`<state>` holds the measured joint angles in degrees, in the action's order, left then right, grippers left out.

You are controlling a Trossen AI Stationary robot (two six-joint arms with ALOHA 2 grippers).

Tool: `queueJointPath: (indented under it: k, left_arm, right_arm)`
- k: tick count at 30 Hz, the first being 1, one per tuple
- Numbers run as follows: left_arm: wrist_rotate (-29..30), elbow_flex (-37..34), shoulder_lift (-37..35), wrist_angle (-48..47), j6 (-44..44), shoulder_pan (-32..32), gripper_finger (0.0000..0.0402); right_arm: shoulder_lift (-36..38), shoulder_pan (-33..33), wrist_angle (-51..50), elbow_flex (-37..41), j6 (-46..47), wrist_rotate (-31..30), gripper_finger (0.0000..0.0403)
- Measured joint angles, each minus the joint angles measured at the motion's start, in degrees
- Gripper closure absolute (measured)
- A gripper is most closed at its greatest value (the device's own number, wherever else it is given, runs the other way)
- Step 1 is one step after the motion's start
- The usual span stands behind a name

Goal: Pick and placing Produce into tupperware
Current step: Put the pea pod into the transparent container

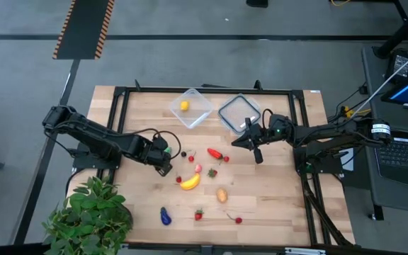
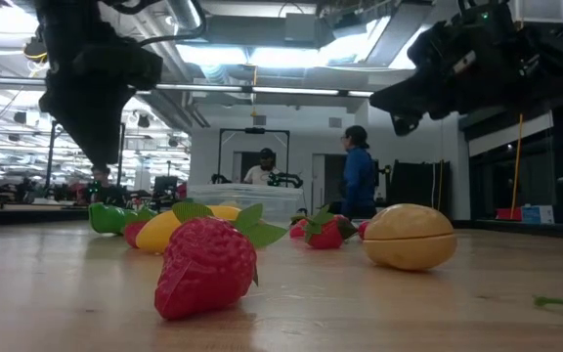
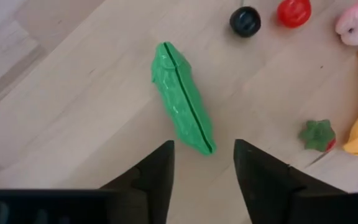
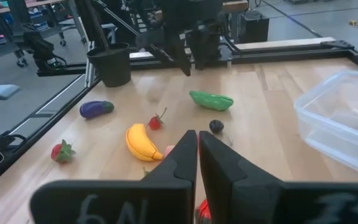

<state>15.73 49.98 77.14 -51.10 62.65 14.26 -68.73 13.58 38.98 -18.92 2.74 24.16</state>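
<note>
We find the left gripper (image 3: 204, 163) hanging over the wooden table (image 1: 275, 205), its two fingers (image 3: 156, 171) parted with a clear gap between them. Directly ahead of the fingers lies a green pea pod (image 3: 182, 99), flat on the wood; the fingers stand either side of its near end, and we see no contact with it. The right wrist view shows the same pod (image 4: 211, 100) resting on the table with the left arm above it.

The right gripper (image 4: 197, 155) is held above the table near the grey lid (image 1: 238, 112), jaws closed flat together and holding nothing.

The clear tub (image 1: 190, 107) sits at the far side of the table, beside the lid, with one yellow piece (image 1: 184, 105) inside it. The rest of the produce remains scattered on the table between the arms: a banana (image 1: 190, 182), a red pepper (image 1: 216, 154), a pink piece (image 3: 355, 26), a dark berry (image 3: 245, 20), a red berry (image 3: 293, 11), a tan potato-like piece (image 1: 222, 195), a purple aubergine (image 1: 165, 216), and a strawberry (image 2: 206, 266) close to the low camera. A potted plant (image 1: 91, 216) stands at the table's near left corner. Two people (image 2: 358, 176) are visible in the room beyond.
</note>
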Motion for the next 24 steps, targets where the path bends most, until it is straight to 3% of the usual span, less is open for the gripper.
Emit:
queueJointPath:
  k: [12,21,24]
  left_arm:
    - [1.1,0.0,0.9,1.6,1.5,-0.1,0.0211]
    - [1.0,-0.1,8.1,2.2,-0.9,-2.2,0.0209]
    - [-1.4,-0.1,10.5,2.3,-0.8,-3.3,0.0211]
  right_arm:
    - [0.0,0.0,-1.0,0.0,0.0,0.0,0.0382]
    - [0.0,0.0,-1.7,0.0,0.0,0.0,0.0382]
    - [0.0,0.0,-1.7,0.0,0.0,0.0,0.0382]
